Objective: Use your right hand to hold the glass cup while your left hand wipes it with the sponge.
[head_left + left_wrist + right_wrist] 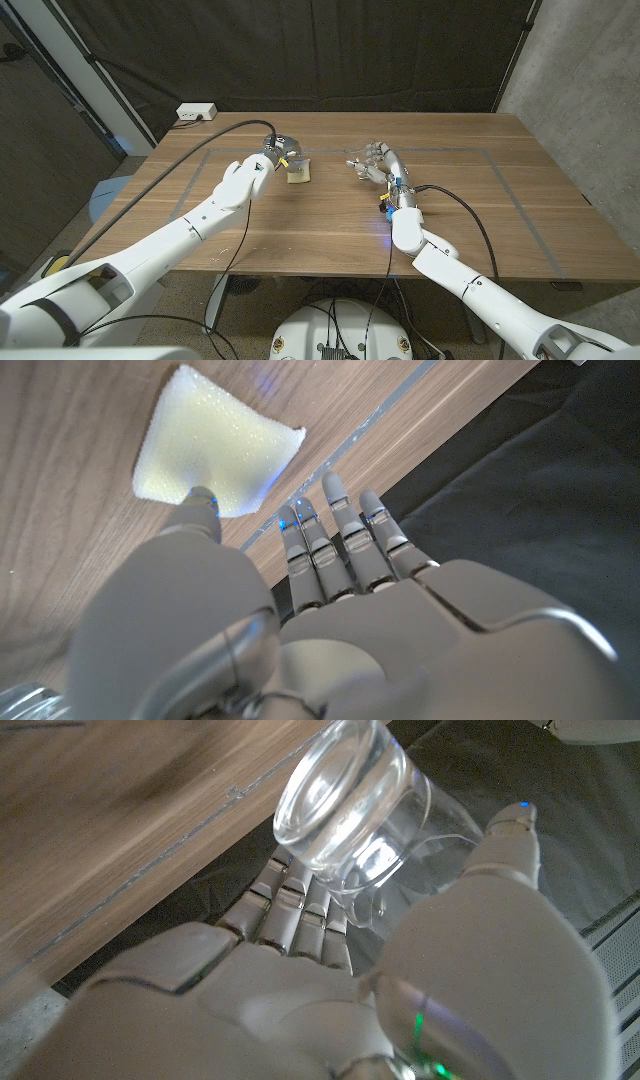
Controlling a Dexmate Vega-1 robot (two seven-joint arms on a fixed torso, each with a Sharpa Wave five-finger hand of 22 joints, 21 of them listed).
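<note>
A pale yellow sponge [298, 176] [215, 450] lies on the wooden table [300, 230], left of the middle. My left hand [272, 156] [300, 620] hovers right beside it with fingers [340, 530] stretched out. Its thumb tip is at the sponge's near edge, and the hand holds nothing. Right of the middle, my right hand [380, 165] [400, 990] grips a clear glass cup [361, 161] [345, 810]. The cup is held roughly upright between thumb and fingers, lifted a little off the table.
A white power strip [196, 113] sits at the table's far left edge. A thin taped rectangle [480, 152] marks the work area. A black cable [225, 130] trails from my left wrist, another [470, 215] from my right. A dark curtain hangs behind.
</note>
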